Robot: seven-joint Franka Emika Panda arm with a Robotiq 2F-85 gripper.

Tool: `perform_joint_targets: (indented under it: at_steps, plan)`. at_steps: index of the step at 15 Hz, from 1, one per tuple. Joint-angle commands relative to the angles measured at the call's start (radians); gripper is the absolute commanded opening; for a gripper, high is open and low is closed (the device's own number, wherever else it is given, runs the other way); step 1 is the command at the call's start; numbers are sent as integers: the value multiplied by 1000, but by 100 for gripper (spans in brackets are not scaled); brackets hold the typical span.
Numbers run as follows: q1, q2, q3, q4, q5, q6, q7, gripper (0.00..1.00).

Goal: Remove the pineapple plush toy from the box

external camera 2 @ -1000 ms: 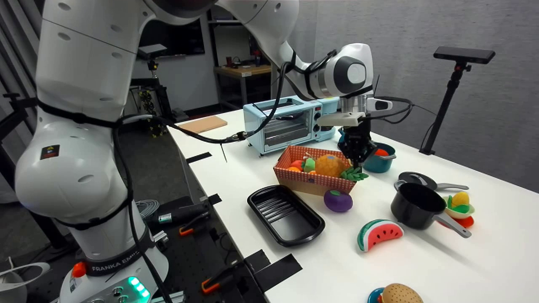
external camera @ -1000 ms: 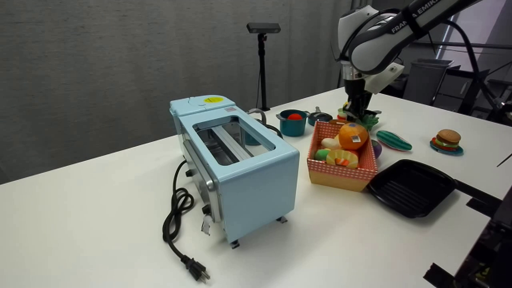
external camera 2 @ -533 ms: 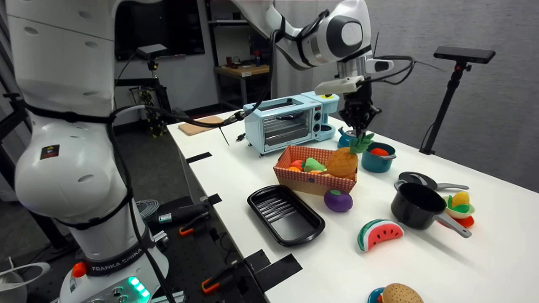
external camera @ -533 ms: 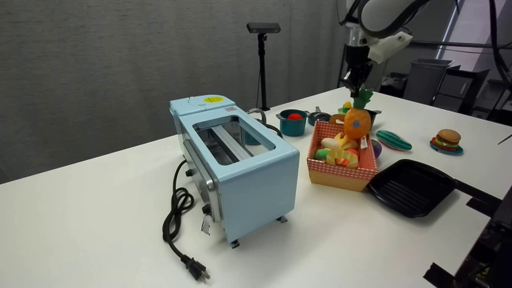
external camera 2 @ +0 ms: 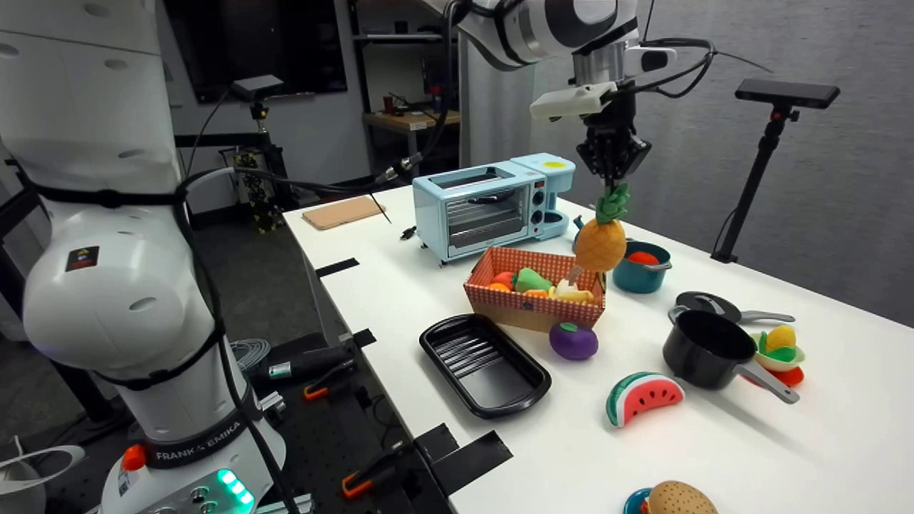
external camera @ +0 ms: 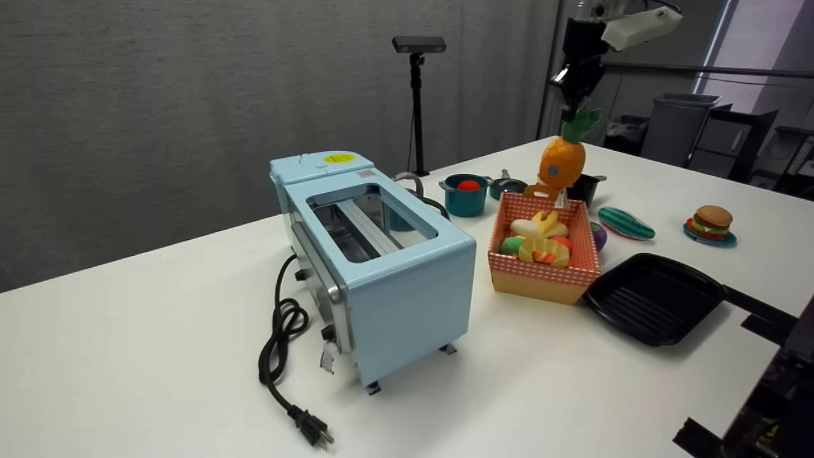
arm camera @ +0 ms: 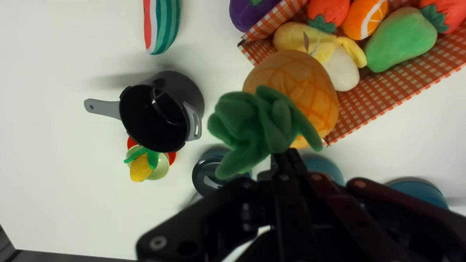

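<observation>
Since the earlier frame, the black two-fingered gripper (external camera 2: pixel 610 184) has risen, carrying the soft yellow-orange oval pineapple plush toy (external camera 2: pixel 600 245) up with it; the things on the smooth white table (external camera 2: pixel 821 457) lie unchanged. The gripper's fingers are drawn together on the toy's green fabric leafy tuft (arm camera: pixel 262 123), and the toy hangs beneath them, leaves uppermost. Its body is over one end of the red-and-white checked, open-topped rectangular box (external camera 2: pixel 510 303), above the rim; a small pale tag (external camera: pixel 561 198) dangles under it, and whether that touches the box I cannot tell.

That end wall is the nearest thing below the gripper's load. In the wrist view, left of the gripper, are a round black pot with a grey handle (arm camera: pixel 182 83) and a yellow toy corn cob (arm camera: pixel 141 169). In an exterior view, below and right of the gripper, a round teal pot (external camera 2: pixel 638 282) stands near the box's end; below and left are the light-blue toaster oven (external camera 2: pixel 493 218) and, farther down, a shallow black ribbed tray (external camera 2: pixel 508 378). A glossy purple plush eggplant (external camera 2: pixel 573 341) lies beside the box.
</observation>
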Motion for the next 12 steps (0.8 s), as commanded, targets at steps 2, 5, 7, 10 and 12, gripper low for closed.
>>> perform_joint_targets:
  at_steps: [2,5,7,10,12]
  plan:
    - [-57,9,-7,54,102,-60,-50,0]
    - [-85,30,-18,99,140,-84,-66,0]
    - [-102,44,-25,132,158,-105,-75,0]
    - [-117,63,-32,169,153,-123,-70,0]
    - [-123,74,-35,191,152,-133,-69,0]
